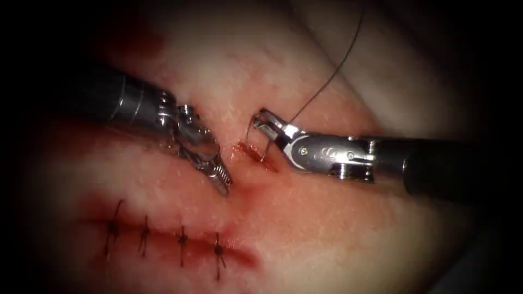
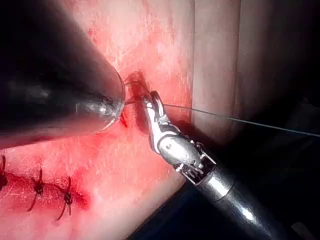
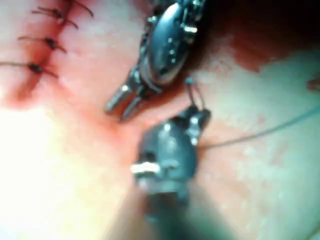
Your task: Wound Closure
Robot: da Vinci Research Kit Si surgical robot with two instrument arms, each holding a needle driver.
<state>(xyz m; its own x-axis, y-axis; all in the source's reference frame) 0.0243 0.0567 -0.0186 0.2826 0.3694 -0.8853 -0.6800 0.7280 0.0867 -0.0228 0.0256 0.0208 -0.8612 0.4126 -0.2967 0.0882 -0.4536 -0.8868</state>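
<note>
My right tool (image 1: 268, 124) comes in from the right, shut on the thread. The thread arcs down to the open cut (image 1: 243, 148), and out again at the cut's right lip (image 1: 263, 161); I cannot tell how deep it sits. Dark thread (image 1: 332, 71) runs from the right jaws up and away. My left tool (image 1: 220, 179) rests on the tissue left of the cut, slightly open and holding nothing. The right wrist view shows its parted jaws (image 3: 121, 106) and the thread (image 3: 260, 134). The left wrist view shows the right tool (image 2: 152, 102).
A closed stretch of cut (image 1: 163, 237) with several dark stitches lies in front and to the left, also seen as stitches (image 2: 50, 192) and stitches (image 3: 45, 42). Red fluid (image 1: 256, 163) stains the tissue around the open cut. A pale fold of tissue (image 1: 392, 81) rises behind.
</note>
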